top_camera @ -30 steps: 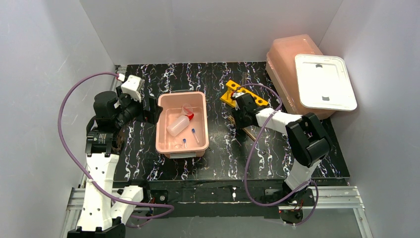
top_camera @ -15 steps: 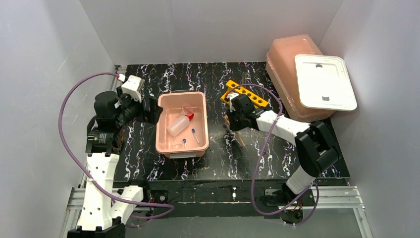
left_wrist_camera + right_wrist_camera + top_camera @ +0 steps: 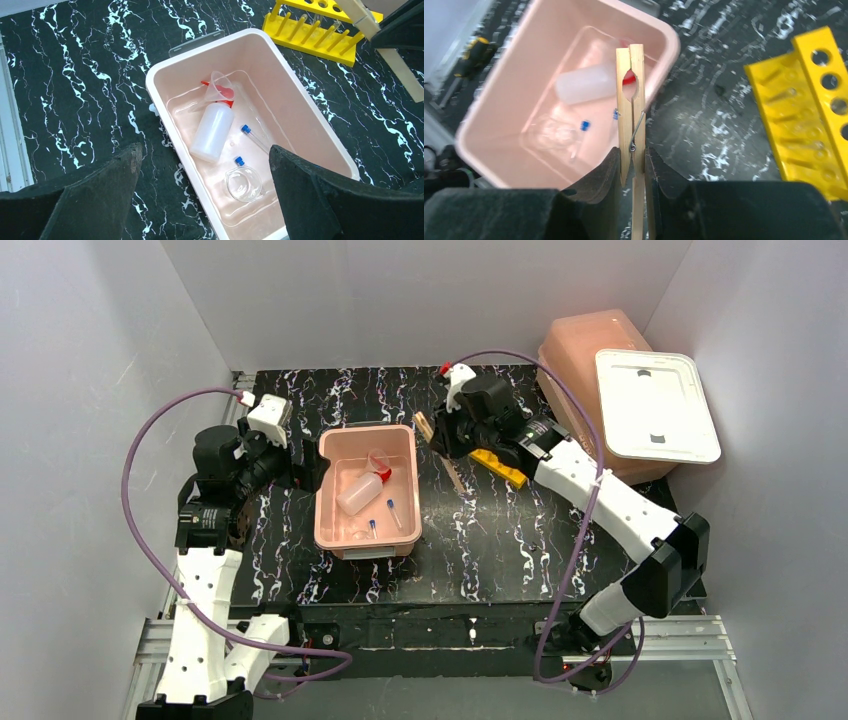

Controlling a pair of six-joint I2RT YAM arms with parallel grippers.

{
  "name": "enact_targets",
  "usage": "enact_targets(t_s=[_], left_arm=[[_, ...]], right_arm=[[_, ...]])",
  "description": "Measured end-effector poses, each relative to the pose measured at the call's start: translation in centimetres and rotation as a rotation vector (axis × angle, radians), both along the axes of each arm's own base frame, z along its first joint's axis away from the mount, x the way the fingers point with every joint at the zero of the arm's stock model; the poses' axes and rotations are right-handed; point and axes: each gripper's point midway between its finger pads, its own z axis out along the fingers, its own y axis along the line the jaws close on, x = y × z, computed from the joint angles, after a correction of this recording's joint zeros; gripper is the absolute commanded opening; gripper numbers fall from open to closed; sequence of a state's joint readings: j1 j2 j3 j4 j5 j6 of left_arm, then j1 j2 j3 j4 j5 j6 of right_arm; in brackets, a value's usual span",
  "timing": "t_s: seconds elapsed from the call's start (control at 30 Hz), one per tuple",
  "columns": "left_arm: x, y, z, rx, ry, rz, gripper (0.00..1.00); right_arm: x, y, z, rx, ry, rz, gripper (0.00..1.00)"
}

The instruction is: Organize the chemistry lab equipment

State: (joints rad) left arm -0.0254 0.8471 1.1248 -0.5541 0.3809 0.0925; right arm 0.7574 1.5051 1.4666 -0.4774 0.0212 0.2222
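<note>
Fingers [image 3: 606, 185] of the right gripper [image 3: 634, 170] are clamped on a wooden peg [image 3: 630, 100]. The peg is held off the table [image 3: 480, 540] between the pink tub [image 3: 322, 495] on the left and the yellow rack [image 3: 497, 466] on the right, with its tip reaching over the tub's right rim. Inside the tub are seen a white bottle [image 3: 212, 132] with a red cap, a clear funnel [image 3: 220, 85], a small glass dish [image 3: 243, 182] and blue-capped tubes [image 3: 254, 137]. The left gripper [image 3: 204, 155] is held beside the tub's left wall, its jaws wide apart. The step in hand is judged to be the placing of the peg in the tub. It is best done if the peg is carried fully over the bare part of the floor, turned along the tub's long side and lowered close before the grip is loosened. It should also be kept off the dish and funnel, which could be cracked or tipped.
</note>
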Motion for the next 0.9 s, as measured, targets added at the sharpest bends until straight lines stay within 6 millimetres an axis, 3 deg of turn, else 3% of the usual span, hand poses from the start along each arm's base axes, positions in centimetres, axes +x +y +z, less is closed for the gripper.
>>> enact_targets(t_s=[0.1, 0.2, 0.3, 0.4, 0.53, 0.6, 0.73, 0.9], left_arm=[[0.0, 0.0, -0.1, 0.000, 0.002, 0.001, 0.98], [0.0, 0.1, -0.2, -0.003, 0.008, 0.011, 0.98], [0.1, 0.4, -0.3, -0.006, 0.014, 0.036, 0.98], [0.1, 0.7, -0.5, -0.007, 0.025, 0.062, 0.98], [-0.1, 1.2, -1.1, 0.003, 0.051, 0.087, 0.98], [-0.1, 1.3, -1.2, 0.008, 0.053, 0.096, 0.98], [-0.2, 1.7, -1.1, 0.014, 0.049, 0.113, 0.98], [-0.4, 2.0, -1.1, 0.020, 0.052, 0.132, 0.98]], right_arm=[[-1.1, 2.1, 2.3, 0.048, 0.010, 0.043, 0.01], [-1.6, 5.3, 3.1, 0.068, 0.025, 0.093, 0.01], [-1.8, 8.2, 1.7, 0.055, 0.061, 0.133, 0.01], [-2.2, 10.4, -1.8, 0.006, 0.126, 0.160, 0.01], [-2.3, 11.1, -6.7, -0.076, 0.214, 0.156, 0.01], [-2.2, 11.1, -8.1, -0.098, 0.236, 0.151, 0.01], [-2.2, 11.1, -8.6, -0.106, 0.245, 0.148, 0.02], [-1.8, 11.0, -8.1, -0.111, 0.230, 0.142, 0.22]])
